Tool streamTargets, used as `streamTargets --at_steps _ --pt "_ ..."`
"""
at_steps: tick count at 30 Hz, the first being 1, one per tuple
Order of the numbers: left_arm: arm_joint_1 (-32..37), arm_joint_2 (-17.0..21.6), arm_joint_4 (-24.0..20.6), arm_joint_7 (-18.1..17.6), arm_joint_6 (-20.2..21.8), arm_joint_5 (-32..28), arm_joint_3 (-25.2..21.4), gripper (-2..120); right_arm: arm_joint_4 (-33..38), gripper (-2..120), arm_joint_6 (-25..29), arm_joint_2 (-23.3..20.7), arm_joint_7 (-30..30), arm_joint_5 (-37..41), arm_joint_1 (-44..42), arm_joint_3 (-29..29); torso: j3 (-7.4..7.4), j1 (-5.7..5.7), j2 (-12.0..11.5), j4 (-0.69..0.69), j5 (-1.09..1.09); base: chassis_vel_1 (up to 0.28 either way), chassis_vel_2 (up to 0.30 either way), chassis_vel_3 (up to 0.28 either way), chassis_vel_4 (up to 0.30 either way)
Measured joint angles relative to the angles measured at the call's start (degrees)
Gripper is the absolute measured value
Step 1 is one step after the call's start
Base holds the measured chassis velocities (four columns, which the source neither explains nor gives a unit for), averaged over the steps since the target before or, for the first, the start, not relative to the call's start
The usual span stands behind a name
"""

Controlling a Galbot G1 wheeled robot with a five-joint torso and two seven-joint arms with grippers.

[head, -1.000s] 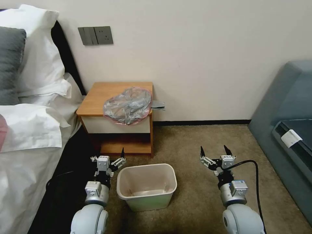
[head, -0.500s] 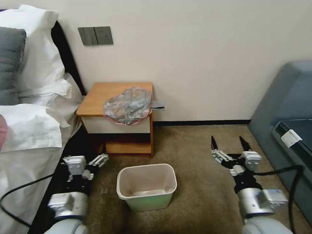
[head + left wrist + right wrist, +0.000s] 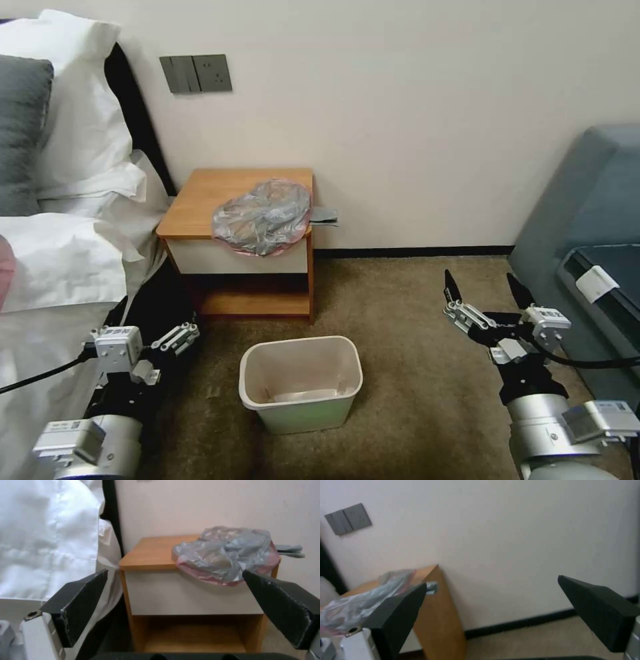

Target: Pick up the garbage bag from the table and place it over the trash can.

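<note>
Left gripper (image 3: 170, 330), at seven o'clock: jaws spread wide, nothing held. Right gripper (image 3: 481, 288), four o'clock: likewise agape, empty. Garbage bag (image 3: 262, 217) crumpled on the table (image 3: 200, 200), twelve o'clock of the bare trash can (image 3: 301, 381); pickup and fitting both judged outstanding.

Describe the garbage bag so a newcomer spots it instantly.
Find the wooden table between the bed and the wall. On its top's right front corner lies the garbage bag: crumpled, shiny grey film with a pinkish-red rim, unlike the white pillows nearby.

One garbage bag (image 3: 262, 217), one table (image 3: 200, 200), one trash can (image 3: 301, 383), two grippers, left (image 3: 150, 319) and right (image 3: 483, 288), two white pillows (image 3: 80, 127)
</note>
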Motion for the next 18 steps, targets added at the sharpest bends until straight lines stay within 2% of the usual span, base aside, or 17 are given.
streamTargets --at_steps 7,14,18 --pt "-0.2 -0.4 0.1 -0.2 -0.7 0.0 0.7 100 -0.1 100 -1.5 -0.8 0.9 2.4 0.5 -0.3 0.0 0.0 0.0 0.0 0.0 0.0 0.0 0.0 0.0" --pt "-0.1 0.8 0.3 -0.2 -0.8 -1.7 0.3 100 -0.5 100 -1.9 -1.1 1.3 4.2 1.0 -0.4 0.0 0.0 0.0 -0.01 0.0 0.0 0.0 0.0 0.0" --pt "1.1 1.3 0.3 -0.2 -0.9 -2.4 -0.3 100 -1.6 100 -2.5 -1.9 2.2 9.1 3.2 -0.8 0.0 0.0 0.0 0.0 0.0 0.0 0.0 0.0 0.0"
